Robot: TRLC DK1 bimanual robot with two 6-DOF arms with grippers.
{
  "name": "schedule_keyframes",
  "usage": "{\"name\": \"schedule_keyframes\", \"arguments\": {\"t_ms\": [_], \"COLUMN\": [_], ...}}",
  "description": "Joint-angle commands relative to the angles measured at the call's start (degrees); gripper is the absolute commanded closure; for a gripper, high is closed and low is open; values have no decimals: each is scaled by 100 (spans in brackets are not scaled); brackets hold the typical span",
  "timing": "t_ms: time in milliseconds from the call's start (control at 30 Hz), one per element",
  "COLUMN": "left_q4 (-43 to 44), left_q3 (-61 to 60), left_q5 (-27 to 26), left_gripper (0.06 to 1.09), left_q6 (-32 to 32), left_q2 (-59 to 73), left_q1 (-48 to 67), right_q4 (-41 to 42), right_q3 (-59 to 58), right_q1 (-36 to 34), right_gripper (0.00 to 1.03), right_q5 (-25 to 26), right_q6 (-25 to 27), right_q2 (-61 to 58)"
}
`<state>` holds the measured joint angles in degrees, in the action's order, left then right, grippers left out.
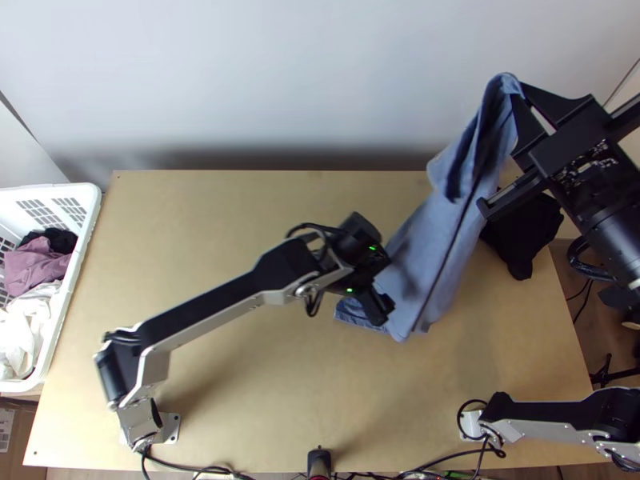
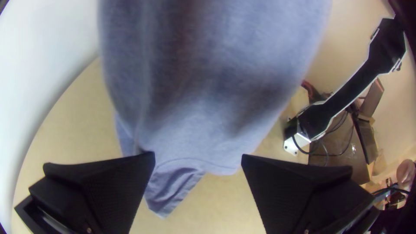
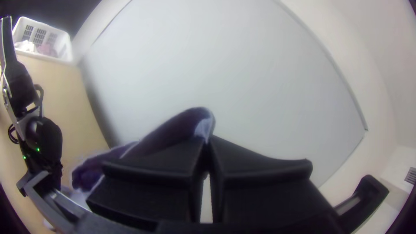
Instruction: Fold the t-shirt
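While the t-shirt [image 1: 436,256] hangs, the basket [image 1: 71,288] holds clothes [image 1: 36,268].

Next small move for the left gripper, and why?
I'd probably ease the left gripper slightly toward the shirt and shut it on the lower part. Its fingers stand open, with the shirt's lower edge in view between them, while the right gripper pinches the upper end, raised above the table. A second hold would likely help spread the shirt for folding.

Soft light falls; the wrist views' corners darken.
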<state>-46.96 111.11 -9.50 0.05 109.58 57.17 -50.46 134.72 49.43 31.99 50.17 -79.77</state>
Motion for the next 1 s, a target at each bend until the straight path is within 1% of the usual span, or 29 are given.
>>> {"name": "schedule_keyframes", "arguments": {"t_ms": [0,167,300,367,600,767,967], "left_q4": [143,143,143,143,240,495,512], "left_q3": [552,614,350,174,-239,-221,60], "left_q5": [581,765,923,1090,1231,1284,1266], "left_gripper": [11,11,11,11,11,11,11], "left_q6": [21,30,74,135,285,364,364], "left_q2": [635,477,213,99,-165,55,459], "left_q1": [172,110,40,23,-188,-303,-144], "right_q4": [-61,-70,-70,-70,-70,-70,-78], "right_q3": [-15,-33,-112,-130,-147,-156,-200], "right_q1": [-91,-100,-118,-127,-144,-170,-179], "right_gripper": [100,100,100,100,100,100,100], "right_q5": [18,18,18,18,18,9,9], "right_q6": [1,1,-7,-25,-51,-87,-87], "right_q2": [93,119,163,181,181,181,172]}}
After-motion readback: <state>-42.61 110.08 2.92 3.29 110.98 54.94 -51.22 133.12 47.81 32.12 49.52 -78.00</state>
